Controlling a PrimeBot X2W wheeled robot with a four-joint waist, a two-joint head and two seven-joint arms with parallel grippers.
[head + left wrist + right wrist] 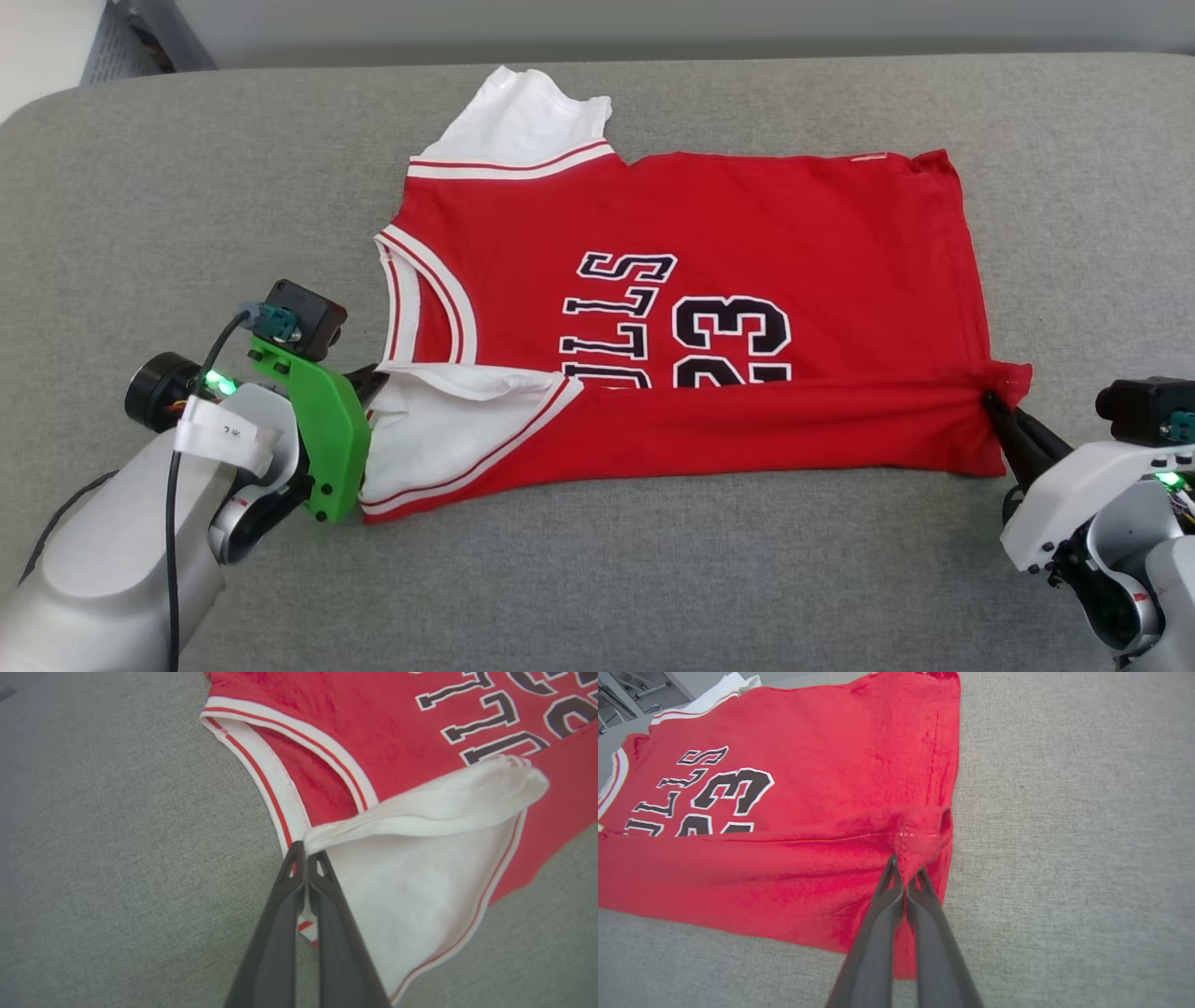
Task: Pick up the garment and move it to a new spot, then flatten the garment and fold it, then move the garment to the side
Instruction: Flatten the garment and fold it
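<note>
Grey woven fabric covers the surface [653,579] across the head view. At lower left, the left hand [370,381] sits half hidden behind its green bracket [322,429]. The left wrist view shows its fingers pressed together on the white sleeve's edge, beside the striped collar trim. Mid-frame lies the soft red jersey-style T-shirt [747,215] with black "BULLS 23" print. Its collar points to frame left and its hem to frame right, so the long axis runs left to right. The near edge is folded over the print. At right, the right hand [995,403] pinches the bunched hem corner, fingers closed, clearest in the right wrist view.
</note>
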